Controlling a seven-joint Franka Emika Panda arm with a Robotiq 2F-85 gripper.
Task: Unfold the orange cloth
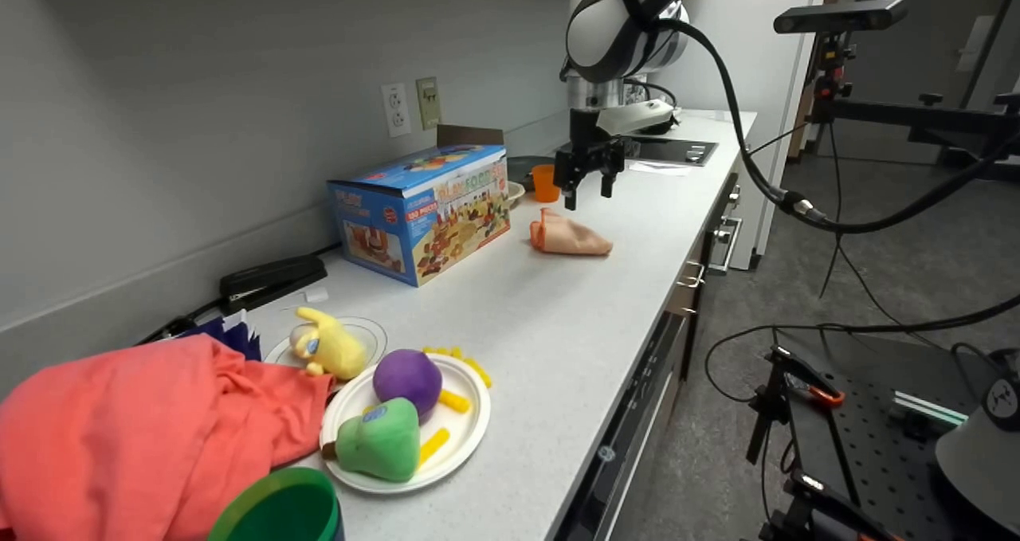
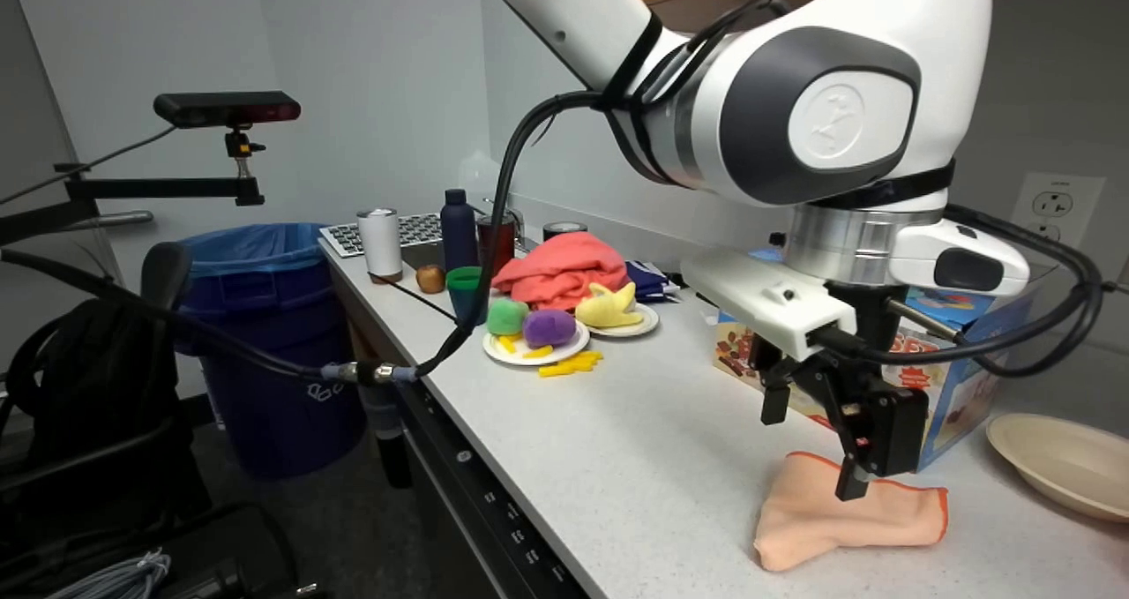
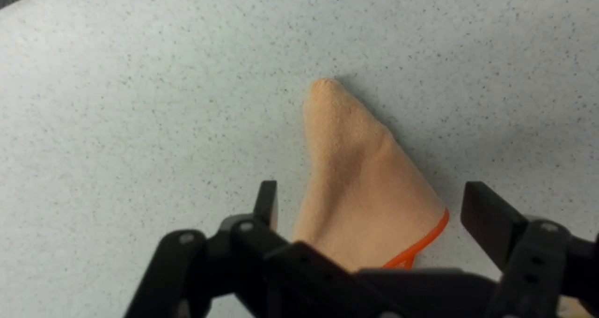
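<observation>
The light orange cloth (image 1: 572, 237) with a bright orange edge lies folded and rumpled on the counter. It also shows in an exterior view (image 2: 838, 521), with its edging towards the box side. In the wrist view the cloth (image 3: 358, 182) narrows to a rounded tip at the top, and its lower part is hidden behind the gripper. My gripper (image 1: 589, 198) is open and empty above the cloth, pointing down. It also shows in an exterior view (image 2: 813, 451). In the wrist view the two fingers (image 3: 369, 189) are wide apart, one on either side of the cloth, not touching it.
A play food box (image 1: 430, 206) stands by the wall beside the cloth. An orange cup (image 1: 546, 183) and a beige bowl (image 2: 1067, 462) are near it. A plate (image 1: 470, 445) with plush toys and a red cloth (image 1: 135, 437) lie further along. The counter's front edge (image 1: 629, 350) borders the floor.
</observation>
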